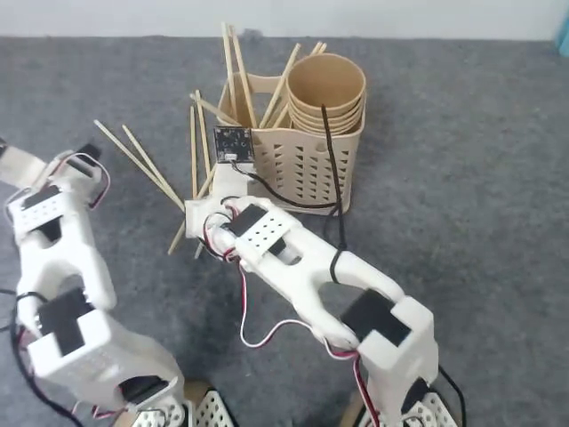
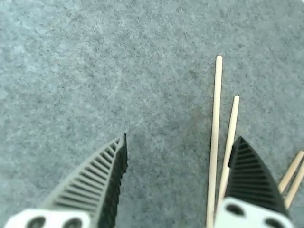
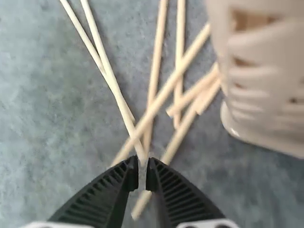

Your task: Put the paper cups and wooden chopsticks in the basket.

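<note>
A cream slotted basket [image 1: 307, 169] stands at the back middle, with stacked paper cups [image 1: 326, 84] and several wooden chopsticks [image 1: 238, 80] upright in it. More chopsticks [image 1: 147, 165] lie crossed on the grey carpet to its left. My right gripper [image 1: 197, 215] sits low beside the basket's left corner; in the right wrist view it [image 3: 141, 166] is shut on the end of one chopstick [image 3: 114, 85] from the crossed pile. At the far left, my left gripper [image 2: 179, 142] hangs open over the carpet, with two chopstick ends [image 2: 216, 118] just inside one finger [image 2: 247, 171].
The basket wall [image 3: 266, 95] is close to my right gripper. A black cable [image 1: 331, 169] runs from the right arm over the basket's front. Open carpet lies right of the basket and along the far left.
</note>
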Tool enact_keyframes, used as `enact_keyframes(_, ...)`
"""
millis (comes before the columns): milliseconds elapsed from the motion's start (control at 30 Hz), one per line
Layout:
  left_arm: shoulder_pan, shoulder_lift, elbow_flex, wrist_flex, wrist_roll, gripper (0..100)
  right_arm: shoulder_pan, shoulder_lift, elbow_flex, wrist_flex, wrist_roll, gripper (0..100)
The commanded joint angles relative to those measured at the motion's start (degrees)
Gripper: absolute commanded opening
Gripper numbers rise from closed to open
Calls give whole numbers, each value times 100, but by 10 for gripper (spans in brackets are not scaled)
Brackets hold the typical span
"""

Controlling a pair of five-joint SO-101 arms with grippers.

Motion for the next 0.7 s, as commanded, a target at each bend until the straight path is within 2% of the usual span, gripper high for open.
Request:
enact_keyframes(0, -35, -35, -242, -149, 53, 326, -321, -725, -9, 558, -79, 43)
enact_keyframes(300, 18, -35, -242, -123, 44, 326, -998, -2352, 1169, 673, -26, 43)
enact_keyframes(367, 193, -35, -233, -79, 9, 326, -1156, -2651, 1389, 708, 299, 45)
enact_keyframes(467, 563, -88, -242, 202, -545, 326, -1367, -2976, 1741, 646, 1143, 48)
enact_keyframes(567, 888, -88, -242, 237, -897, 326, -1358, -3134, 1846, 585, 1257, 48)
enact_keyframes(667, 1011, -35, -277, 220, -905, 326, -1341, -3125, 1873, 567, 1424, 48)
